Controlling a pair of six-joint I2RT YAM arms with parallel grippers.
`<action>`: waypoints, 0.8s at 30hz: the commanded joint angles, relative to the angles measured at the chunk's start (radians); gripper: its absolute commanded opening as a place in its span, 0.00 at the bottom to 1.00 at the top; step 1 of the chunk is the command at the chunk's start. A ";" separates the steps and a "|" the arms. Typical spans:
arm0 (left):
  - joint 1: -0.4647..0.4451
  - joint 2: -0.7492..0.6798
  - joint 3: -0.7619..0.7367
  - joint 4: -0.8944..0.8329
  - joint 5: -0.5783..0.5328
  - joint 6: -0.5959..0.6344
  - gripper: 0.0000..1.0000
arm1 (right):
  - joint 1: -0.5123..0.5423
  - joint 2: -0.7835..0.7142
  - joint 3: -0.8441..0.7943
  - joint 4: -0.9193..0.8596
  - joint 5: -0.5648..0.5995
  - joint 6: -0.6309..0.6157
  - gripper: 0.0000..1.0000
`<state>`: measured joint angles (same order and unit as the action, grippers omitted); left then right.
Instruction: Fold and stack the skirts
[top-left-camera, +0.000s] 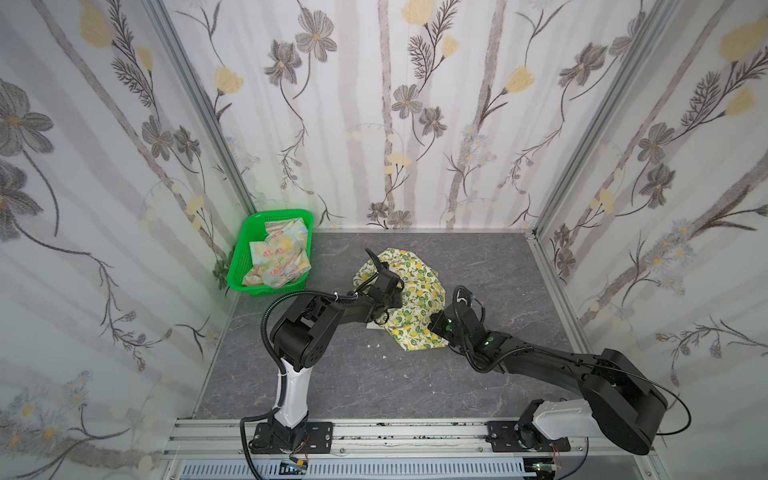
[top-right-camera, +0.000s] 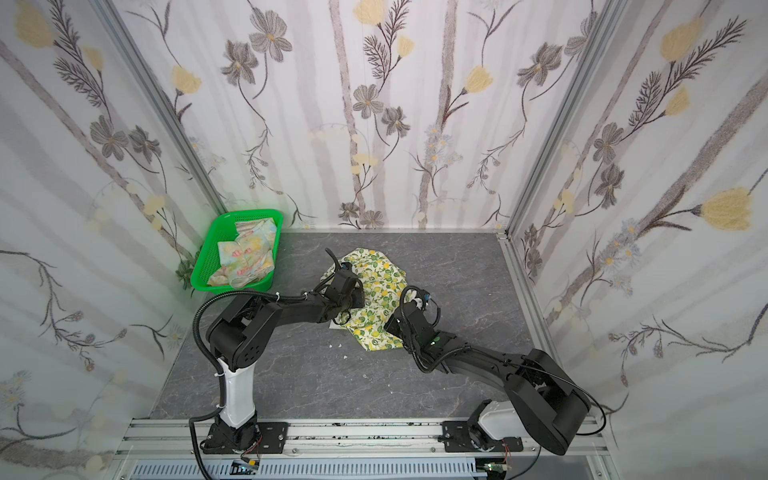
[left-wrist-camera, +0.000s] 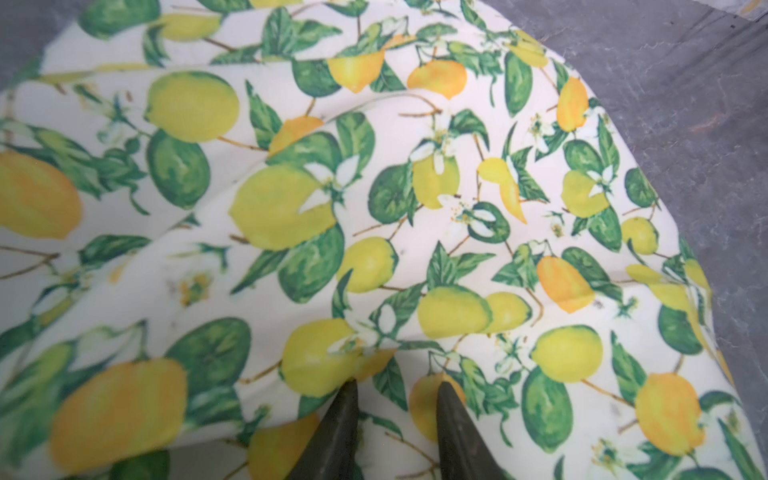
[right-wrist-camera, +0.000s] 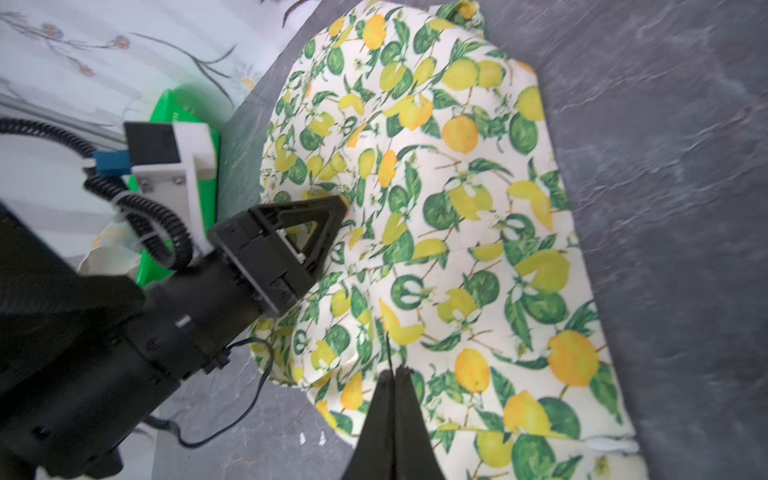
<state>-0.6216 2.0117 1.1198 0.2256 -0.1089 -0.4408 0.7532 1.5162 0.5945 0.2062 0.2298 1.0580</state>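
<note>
In both top views the lemon skirt is lying rumpled in the middle of the grey tabletop. The pastel skirt is sitting bunched inside the green basket at the far left corner. Both arms are reaching onto the lemon skirt, and the wrists are hiding the jaws here.

In the left wrist view the lemon print is filling nearly the whole picture. The left jaws are standing spread, their fingertips resting on the cloth. Whether a fold is caught between them I cannot tell.

In the right wrist view the right jaws are pressing together, fingertips meeting the lemon skirt at a thin crease. Whether cloth is pinched I cannot tell. Farther on, the left jaws are touching the skirt well inside its edge.
</note>
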 joint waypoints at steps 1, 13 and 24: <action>-0.001 0.027 0.032 0.072 -0.043 0.051 0.35 | -0.012 0.047 0.009 -0.041 0.064 -0.061 0.00; -0.004 0.119 0.167 0.080 -0.029 0.060 0.35 | 0.100 0.230 0.061 -0.144 0.028 0.007 0.00; 0.048 0.017 0.181 0.086 -0.073 0.034 0.36 | 0.233 0.296 0.195 -0.078 -0.053 -0.026 0.00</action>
<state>-0.5999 2.0960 1.3106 0.2787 -0.1467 -0.3824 0.9848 1.8313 0.7929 0.0986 0.1867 1.0592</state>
